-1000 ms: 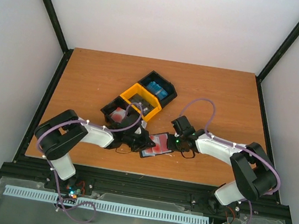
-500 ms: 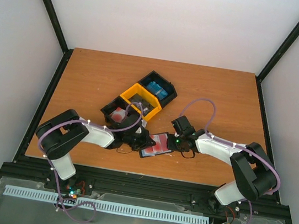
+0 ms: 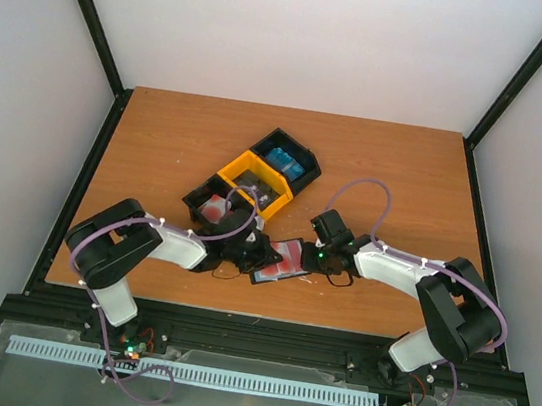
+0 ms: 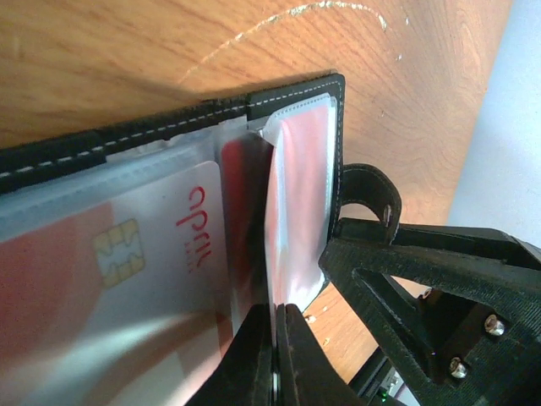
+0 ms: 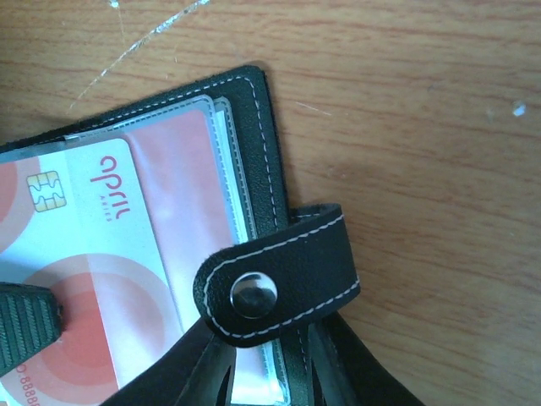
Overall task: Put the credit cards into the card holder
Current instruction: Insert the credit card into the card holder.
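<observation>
On the near part of the wooden table, just ahead of the two arm bases, both arms lean in toward one spot. Behind them the black-and-yellow tray lies at a slant. It has blue cards in its far compartment and reddish ones in its near one.

Between the two wrists the card holder lies open and flat on the wood. The left gripper is at its left side and the right gripper at its right.

A red-and-white credit card, chip up, already sits under clear plastic in the holder. The left fingers are pressed together on the edge of one clear sleeve, lifting that leaf up off the stack. The right fingers stand narrowly apart on either side of the holder's outer edge, beneath the closing tab. I cannot tell whether they actually grip it.

To my eye the step is opening a pocket for the next card. To do it well, the right side should pin the cover down. The left should peel the leaf only far enough to show the pocket mouth, because a hard tug would likely drag the whole wallet across the table. The small snap on the tab needs to stay clear of that opening.
</observation>
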{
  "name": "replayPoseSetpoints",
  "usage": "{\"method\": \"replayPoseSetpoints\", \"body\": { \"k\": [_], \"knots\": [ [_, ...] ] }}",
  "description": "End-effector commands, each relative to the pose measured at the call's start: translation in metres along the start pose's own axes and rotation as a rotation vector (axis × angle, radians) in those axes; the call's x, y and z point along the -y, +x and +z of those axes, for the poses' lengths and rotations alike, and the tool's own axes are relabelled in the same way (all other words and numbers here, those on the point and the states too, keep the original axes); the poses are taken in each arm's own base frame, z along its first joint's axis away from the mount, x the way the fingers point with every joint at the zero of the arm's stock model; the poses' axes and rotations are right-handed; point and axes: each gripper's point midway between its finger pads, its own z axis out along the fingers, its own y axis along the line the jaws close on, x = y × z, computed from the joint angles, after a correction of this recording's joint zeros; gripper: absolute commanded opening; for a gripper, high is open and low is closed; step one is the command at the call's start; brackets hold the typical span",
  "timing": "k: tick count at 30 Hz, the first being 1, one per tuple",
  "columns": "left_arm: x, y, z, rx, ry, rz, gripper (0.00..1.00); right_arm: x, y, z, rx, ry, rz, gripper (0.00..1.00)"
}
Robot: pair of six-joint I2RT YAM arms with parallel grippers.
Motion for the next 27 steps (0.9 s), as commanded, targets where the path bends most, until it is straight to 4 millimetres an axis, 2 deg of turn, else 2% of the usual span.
{"method": "replayPoseSetpoints", "body": {
  "k": [1, 5, 8, 14, 19, 27],
  "knots": [
    [-0.002, 0.010, 0.010, -0.044, -0.006, -0.003, 0.01, 0.022, 0.045, 0.017, -0.163, 0.051, 0.040, 0.25],
    [-0.002, 0.014, 0.013, -0.061, -0.014, 0.001, 0.04, 0.020, 0.046, 0.018, -0.167, 0.040, 0.045, 0.22],
    [-0.007, 0.013, 0.009, -0.043, -0.065, -0.017, 0.11, 0.021, 0.046, 0.018, -0.167, 0.045, 0.049, 0.22],
    [-0.019, 0.012, -0.009, -0.004, -0.159, -0.061, 0.35, 0.022, 0.045, 0.019, -0.165, 0.049, 0.052, 0.22],
    [-0.016, 0.010, -0.019, 0.016, -0.188, -0.069, 0.52, 0.022, 0.046, 0.020, -0.167, 0.048, 0.051, 0.22],
    [-0.016, 0.008, -0.031, 0.025, -0.289, -0.086, 0.61, 0.017, 0.043, 0.019, -0.162, 0.023, 0.032, 0.23]
  ]
}}
